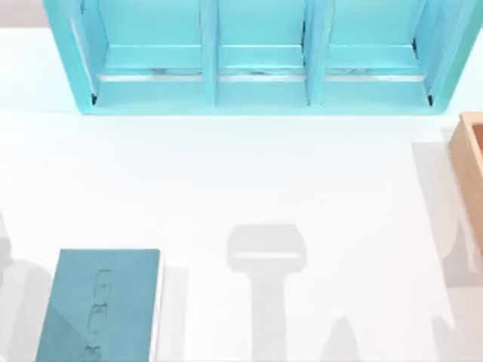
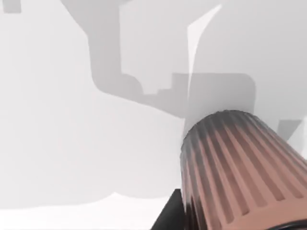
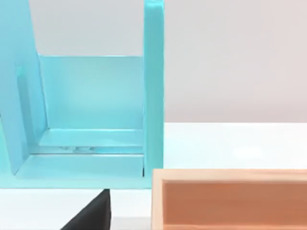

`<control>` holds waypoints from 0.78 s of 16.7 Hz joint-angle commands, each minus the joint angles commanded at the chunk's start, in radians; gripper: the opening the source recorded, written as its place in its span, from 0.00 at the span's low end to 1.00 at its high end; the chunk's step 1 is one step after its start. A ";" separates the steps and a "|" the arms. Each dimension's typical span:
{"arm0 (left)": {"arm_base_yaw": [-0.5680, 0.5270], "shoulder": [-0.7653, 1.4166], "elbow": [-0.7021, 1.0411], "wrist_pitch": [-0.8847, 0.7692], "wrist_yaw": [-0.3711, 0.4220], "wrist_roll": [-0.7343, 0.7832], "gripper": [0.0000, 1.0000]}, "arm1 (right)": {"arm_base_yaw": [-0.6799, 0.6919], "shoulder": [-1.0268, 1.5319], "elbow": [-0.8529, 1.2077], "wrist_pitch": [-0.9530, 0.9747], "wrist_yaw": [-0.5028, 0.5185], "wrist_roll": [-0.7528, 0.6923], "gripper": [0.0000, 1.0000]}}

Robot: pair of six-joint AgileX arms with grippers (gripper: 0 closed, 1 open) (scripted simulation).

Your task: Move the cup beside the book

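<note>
A: Top view: the book (image 1: 102,305) lies flat on the white table (image 1: 264,181), well in front of the light-blue shelf unit (image 1: 256,56), with bare table just beside it.

B: And the cup (image 2: 240,172)?

A: The left wrist view has the ribbed brown cup close to the camera, seemingly carried by the left arm; whether the jaws grip it, I cannot tell. Placement beside the book seems not yet done.

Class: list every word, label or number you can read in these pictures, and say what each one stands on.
None can be read. The book, at the table's near left in the top view, bears faint embossed lettering, too faint to make out. The ribbed cup, shelf unit and wooden box carry no text.
</note>
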 joint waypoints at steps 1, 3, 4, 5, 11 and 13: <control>0.002 -0.006 0.014 -0.014 0.000 -0.001 0.00 | 0.000 0.000 0.000 0.000 0.000 0.000 1.00; 0.001 -0.021 0.052 -0.066 0.000 -0.001 0.00 | 0.000 0.000 0.000 0.000 0.000 0.000 1.00; 0.000 -0.029 0.070 -0.103 0.000 0.000 0.00 | 0.000 0.000 0.000 0.000 0.000 0.000 1.00; -0.001 -0.037 0.090 -0.137 0.000 0.000 0.00 | 0.000 0.000 0.000 0.000 0.000 0.000 1.00; -0.001 -0.049 0.123 -0.178 0.000 0.000 0.00 | 0.000 0.000 0.000 0.000 0.000 0.000 1.00; -0.003 -0.054 0.121 -0.179 0.000 -0.010 0.00 | 0.000 0.000 0.000 0.000 0.000 0.000 1.00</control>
